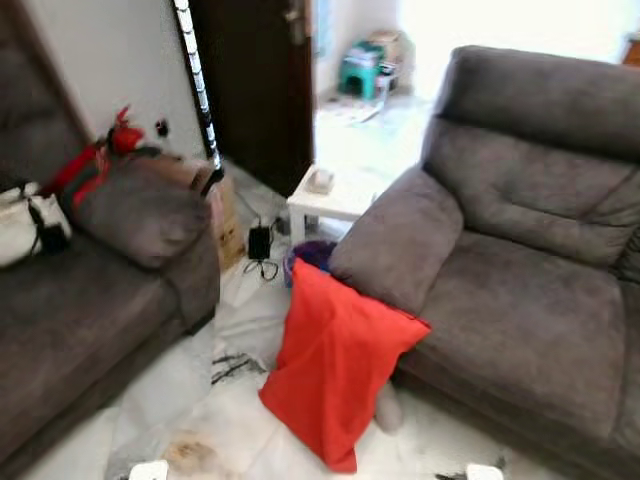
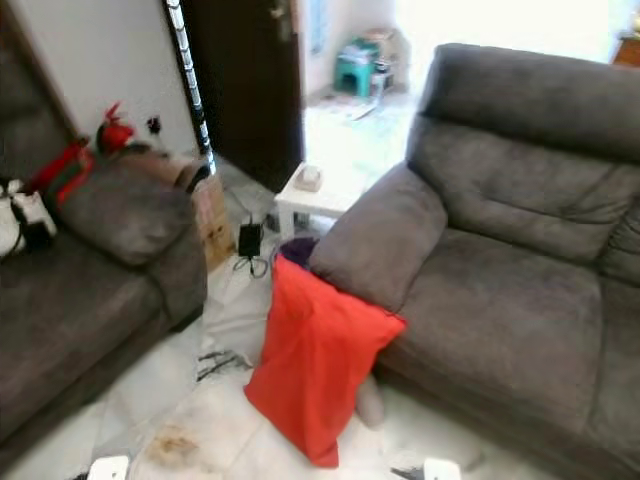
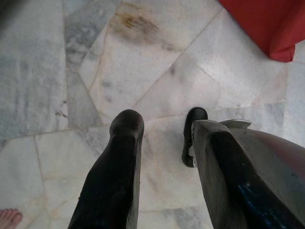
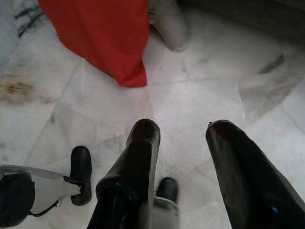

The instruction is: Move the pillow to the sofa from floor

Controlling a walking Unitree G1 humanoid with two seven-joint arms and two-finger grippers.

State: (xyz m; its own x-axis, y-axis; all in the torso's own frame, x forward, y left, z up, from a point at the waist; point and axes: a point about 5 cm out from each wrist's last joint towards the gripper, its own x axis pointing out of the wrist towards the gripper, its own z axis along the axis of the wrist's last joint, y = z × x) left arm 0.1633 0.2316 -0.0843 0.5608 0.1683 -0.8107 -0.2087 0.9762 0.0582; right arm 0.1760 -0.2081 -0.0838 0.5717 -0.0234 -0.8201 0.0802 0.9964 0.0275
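Note:
A red pillow [image 1: 335, 360] stands on the marble floor, leaning against the arm of the grey sofa [image 1: 520, 300] on the right. Its lower corner also shows in the left wrist view [image 3: 271, 24] and the right wrist view [image 4: 107, 38]. My left gripper [image 3: 164, 124] hangs open over bare floor tiles, a short way from that corner. My right gripper [image 4: 185, 128] is open too, above the floor just in front of the pillow's bottom edge. Nothing lies between either pair of fingers.
A second grey sofa [image 1: 90, 300] stands on the left with bags on it. Between the sofas are a white side table [image 1: 330, 195], a cardboard box [image 1: 228, 215] and loose cables [image 1: 235, 365]. A person's toes [image 3: 7, 217] show at the floor's edge.

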